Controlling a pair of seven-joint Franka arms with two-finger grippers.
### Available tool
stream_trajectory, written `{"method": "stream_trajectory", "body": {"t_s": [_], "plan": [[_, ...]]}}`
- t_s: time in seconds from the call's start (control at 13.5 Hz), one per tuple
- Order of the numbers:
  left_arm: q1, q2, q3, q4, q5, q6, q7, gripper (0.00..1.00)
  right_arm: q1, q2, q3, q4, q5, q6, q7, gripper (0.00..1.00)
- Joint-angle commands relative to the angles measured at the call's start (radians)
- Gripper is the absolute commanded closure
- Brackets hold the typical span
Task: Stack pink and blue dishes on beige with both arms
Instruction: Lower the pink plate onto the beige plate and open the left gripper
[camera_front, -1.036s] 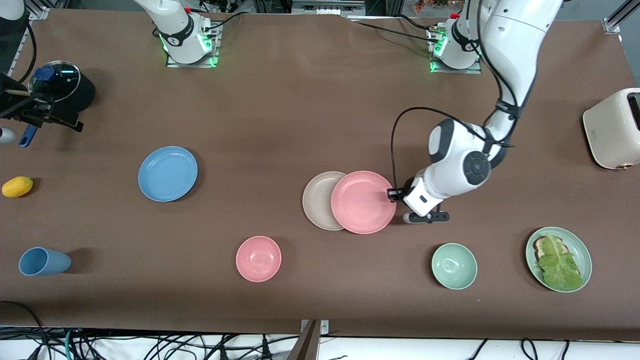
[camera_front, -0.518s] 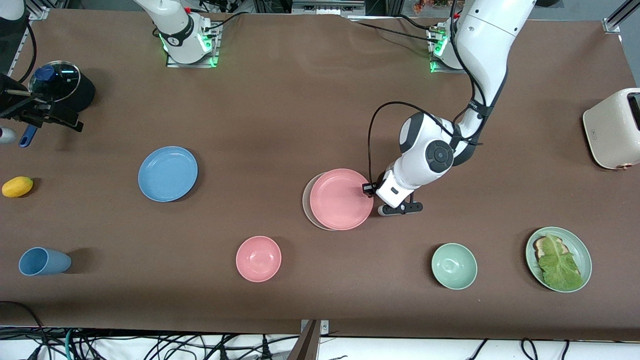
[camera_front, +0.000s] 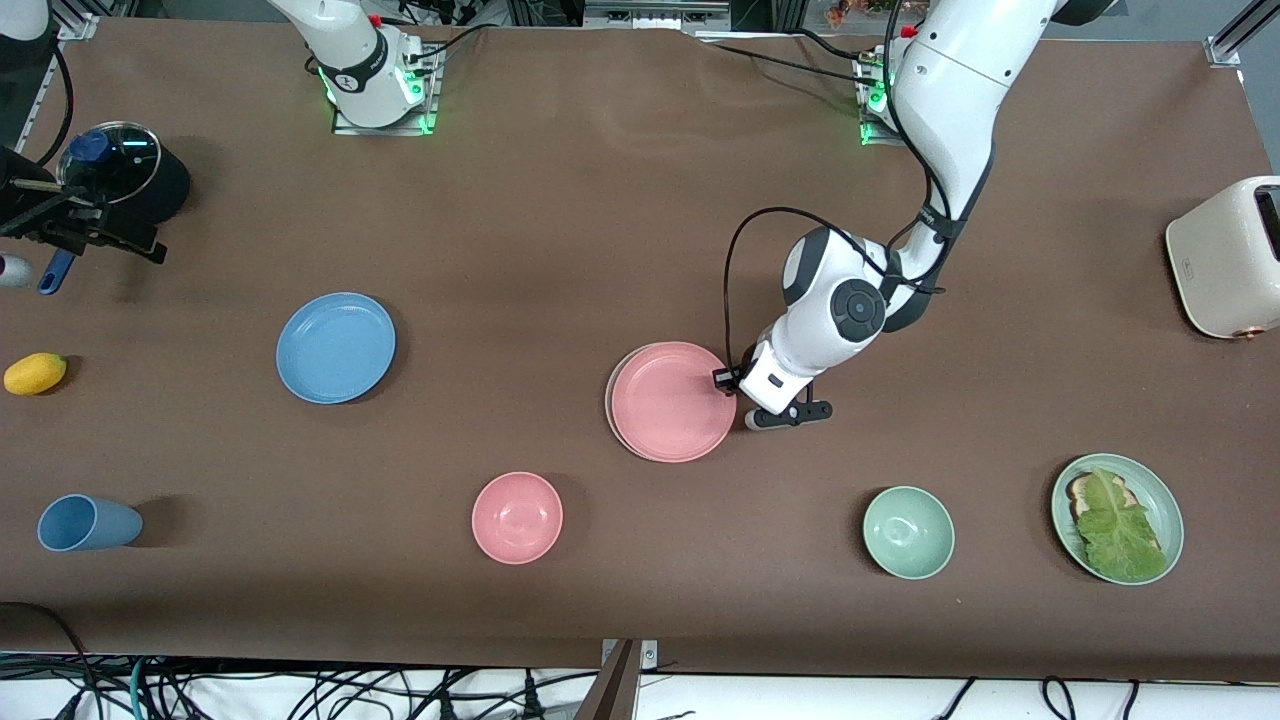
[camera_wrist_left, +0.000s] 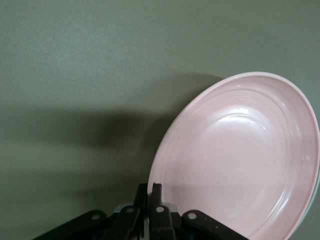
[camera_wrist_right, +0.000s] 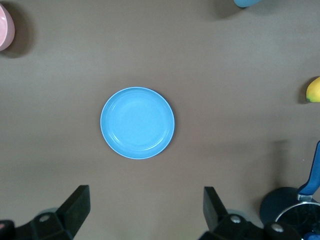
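Plates look like light, stiff plastic; I'd grip only at the thin rim. Left gripper (camera_front: 728, 380) is clamped on the pink plate's (camera_front: 668, 400) edge, over the beige plate (camera_front: 611, 412). Right gripper (camera_wrist_right: 145, 210) hangs spread wide above the blue plate (camera_front: 335, 347), bare table (camera_front: 560, 250) all round it

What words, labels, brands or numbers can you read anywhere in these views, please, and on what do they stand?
Nothing can be read as text.
toaster: a small dark mark on its side, too small to read.
right arm's base: a small dark marking, too small to read.
pink plate, blue plate: plain, no print.
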Motion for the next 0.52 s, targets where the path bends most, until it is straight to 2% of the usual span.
{"method": "stream_trajectory", "body": {"t_s": [0.0, 0.07, 0.15, 0.44], "plan": [[-0.017, 0.008, 0.015, 0.011, -0.022, 0.011, -0.016, 0.84, -0.009, -0.008, 0.004, -0.005, -0.001, -0.007, -0.019, 0.0], [-0.017, 0.01, 0.015, 0.012, -0.022, 0.011, -0.016, 0.67, -0.009, -0.008, 0.004, -0.005, -0.001, -0.007, -0.019, 0.0], [-0.017, 0.01, 0.015, 0.012, -0.02, 0.011, -0.014, 0.61, -0.009, -0.008, 0.004, -0.005, -0.001, -0.008, -0.019, 0.0], [-0.002, -0.008, 0.021, 0.012, -0.017, 0.0, -0.008, 0.49, -0.009, -0.008, 0.004, -0.005, -0.001, -0.007, -0.019, 0.0]]}}
